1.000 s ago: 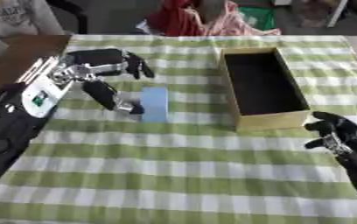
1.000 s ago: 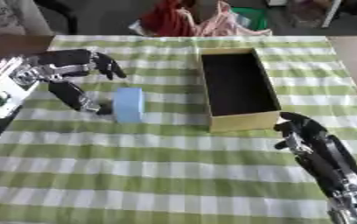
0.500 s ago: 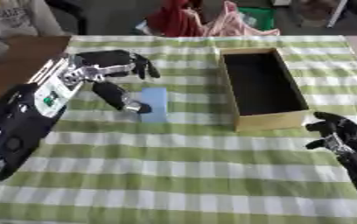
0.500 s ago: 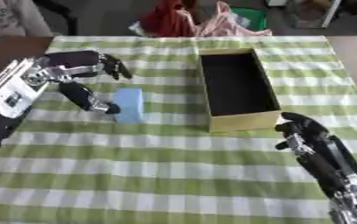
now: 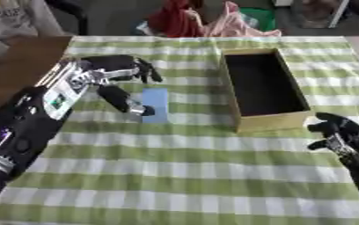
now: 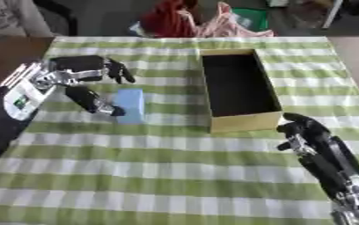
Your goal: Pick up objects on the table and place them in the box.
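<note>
The light blue block (image 5: 155, 104) lies flat on the checked tablecloth (image 5: 175, 167), left of the empty cardboard box (image 5: 265, 88). Nearest, the right hand (image 5: 333, 129) idles, fingers curled on nothing. Farther, the left hand (image 5: 113, 77) straddles the block, thumb touching its edge, fingers spread above, seemingly ready to pinch.

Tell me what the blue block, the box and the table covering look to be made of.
Blue block: pale matte blue, soft-edged, possibly foam or sponge; unclear. Box: tan matte walls with a dark inside, likely cardboard or thin wood. Table covering: green-and-white checked, lying flat without shine, probably woven cloth.
</note>
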Robot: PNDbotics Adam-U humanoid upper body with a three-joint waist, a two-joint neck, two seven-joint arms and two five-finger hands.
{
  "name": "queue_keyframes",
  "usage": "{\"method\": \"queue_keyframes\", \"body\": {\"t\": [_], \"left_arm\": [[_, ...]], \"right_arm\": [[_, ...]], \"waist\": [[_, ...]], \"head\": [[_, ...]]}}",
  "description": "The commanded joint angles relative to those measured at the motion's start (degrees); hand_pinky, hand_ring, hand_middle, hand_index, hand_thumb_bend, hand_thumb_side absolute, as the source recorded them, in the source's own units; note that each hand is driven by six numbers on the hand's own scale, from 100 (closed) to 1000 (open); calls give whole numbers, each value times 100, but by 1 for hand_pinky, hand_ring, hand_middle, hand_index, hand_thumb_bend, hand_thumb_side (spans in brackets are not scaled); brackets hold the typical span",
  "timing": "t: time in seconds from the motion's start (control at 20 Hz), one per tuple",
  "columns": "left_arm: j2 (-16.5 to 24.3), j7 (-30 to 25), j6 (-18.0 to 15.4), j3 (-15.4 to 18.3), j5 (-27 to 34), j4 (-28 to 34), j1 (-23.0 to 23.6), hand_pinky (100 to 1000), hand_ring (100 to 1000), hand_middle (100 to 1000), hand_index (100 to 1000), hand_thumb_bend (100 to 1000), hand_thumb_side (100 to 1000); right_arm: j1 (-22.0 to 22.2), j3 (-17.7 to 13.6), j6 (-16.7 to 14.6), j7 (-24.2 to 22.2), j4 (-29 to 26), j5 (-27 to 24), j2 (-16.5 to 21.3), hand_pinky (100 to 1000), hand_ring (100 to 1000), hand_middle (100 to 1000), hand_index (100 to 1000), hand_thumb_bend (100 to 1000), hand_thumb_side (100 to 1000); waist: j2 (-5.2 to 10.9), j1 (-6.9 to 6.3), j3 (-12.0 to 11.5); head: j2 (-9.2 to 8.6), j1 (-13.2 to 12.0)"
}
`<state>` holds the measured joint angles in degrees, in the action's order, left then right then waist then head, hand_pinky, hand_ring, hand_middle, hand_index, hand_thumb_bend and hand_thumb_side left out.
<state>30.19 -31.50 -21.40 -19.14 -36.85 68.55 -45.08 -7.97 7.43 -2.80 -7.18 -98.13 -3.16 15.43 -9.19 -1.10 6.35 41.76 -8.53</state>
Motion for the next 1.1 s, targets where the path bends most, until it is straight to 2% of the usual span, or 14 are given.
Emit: {"method": "queue_keyframes", "body": {"t": [0.05, 1.1], "left_arm": [[32, -3, -23, 88, -105, -65, -159, 770, 743, 780, 885, 490, 661], [-184, 93, -107, 167, -627, -529, -206, 756, 721, 751, 879, 474, 645]], "right_arm": [[-30, -17, -8, -5, -63, -12, 82, 580, 809, 626, 837, 100, 573], [-51, -6, -3, -12, -52, -13, 69, 580, 809, 626, 837, 100, 583]], "waist": [[83, 6, 12], [69, -13, 42]], "head": [[30, -28], [41, -18]]}}
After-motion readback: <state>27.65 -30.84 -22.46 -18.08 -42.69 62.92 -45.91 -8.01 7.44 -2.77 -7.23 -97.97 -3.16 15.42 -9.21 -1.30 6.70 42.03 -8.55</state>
